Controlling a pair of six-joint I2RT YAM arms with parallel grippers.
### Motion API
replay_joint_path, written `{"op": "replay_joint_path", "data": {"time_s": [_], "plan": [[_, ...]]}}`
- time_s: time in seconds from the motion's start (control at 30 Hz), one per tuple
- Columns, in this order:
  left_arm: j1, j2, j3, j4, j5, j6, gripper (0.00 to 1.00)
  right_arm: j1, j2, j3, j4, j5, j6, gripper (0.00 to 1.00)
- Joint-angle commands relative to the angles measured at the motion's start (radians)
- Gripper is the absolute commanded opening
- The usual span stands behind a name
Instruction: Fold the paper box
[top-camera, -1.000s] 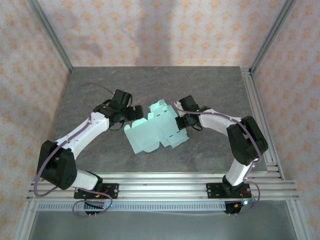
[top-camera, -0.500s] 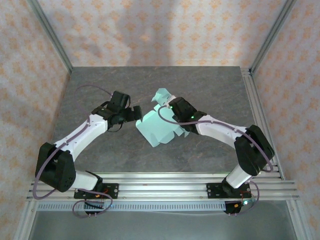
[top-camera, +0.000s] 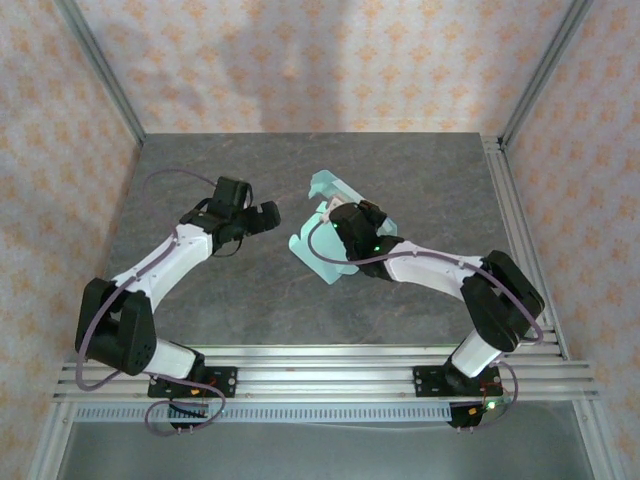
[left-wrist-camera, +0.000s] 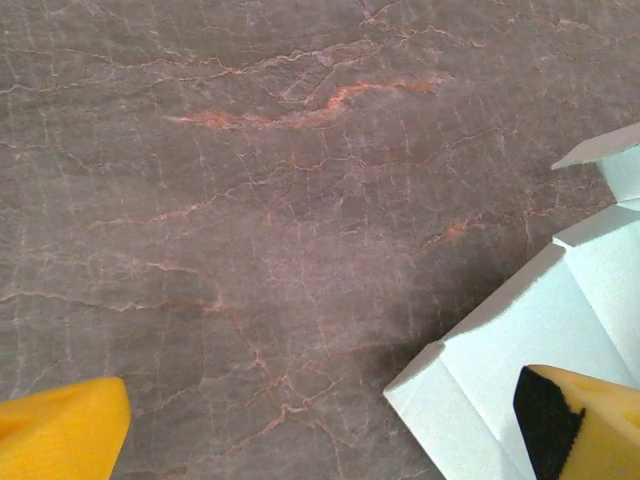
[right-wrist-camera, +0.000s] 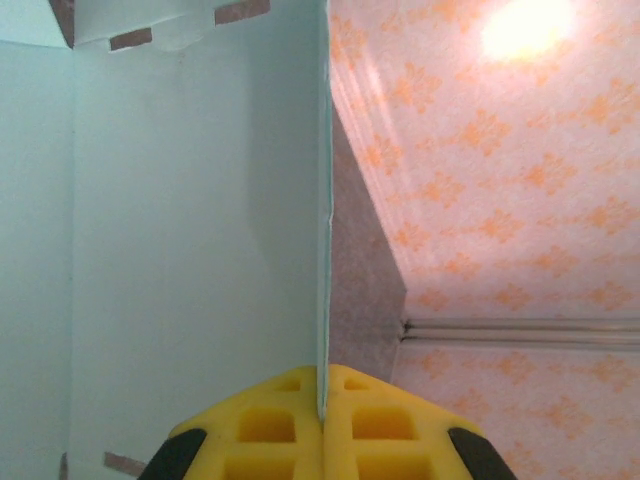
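Note:
The paper box (top-camera: 316, 250) is a pale mint die-cut card sheet at the table's middle, partly raised off the surface, with one flap (top-camera: 330, 187) sticking up at the back. My right gripper (top-camera: 342, 213) is shut on it. In the right wrist view the yellow fingertips (right-wrist-camera: 322, 400) pinch a thin panel edge of the box (right-wrist-camera: 190, 220), which stands upright in front of the camera. My left gripper (top-camera: 267, 214) hangs open just left of the sheet, not touching it. In the left wrist view its yellow fingertips (left-wrist-camera: 60, 435) sit wide apart, and a creased corner of the box (left-wrist-camera: 560, 330) lies at the lower right.
The grey stone tabletop (top-camera: 300, 160) is bare around the sheet. Aluminium rails run along the right side (top-camera: 515, 220) and the near edge (top-camera: 320, 365). Patterned walls close in the back and both sides.
My right arm has risen and turned its gripper and carried the sheet's right part up and over, so the flat sheet now stands partly folded. My left gripper has drawn back slightly to the left, still open.

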Motion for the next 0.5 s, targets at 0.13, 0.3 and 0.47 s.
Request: {"op": "replay_joint_path", "data": {"time_s": [0.13, 0.3, 0.47], "plan": [[0.066, 0.049, 0.023, 0.059, 0.093, -0.002, 1.0, 0.019, 0.045, -0.04, 0.074, 0.074, -0.126, 0.0], [0.075, 0.067, 0.039, 0.062, 0.131, 0.006, 1.0, 0.019, 0.099, -0.017, 0.049, 0.084, -0.124, 0.0], [0.074, 0.1, 0.041, 0.1, 0.206, -0.011, 1.0, 0.01, 0.153, -0.037, 0.151, 0.09, -0.176, 0.0]]}}
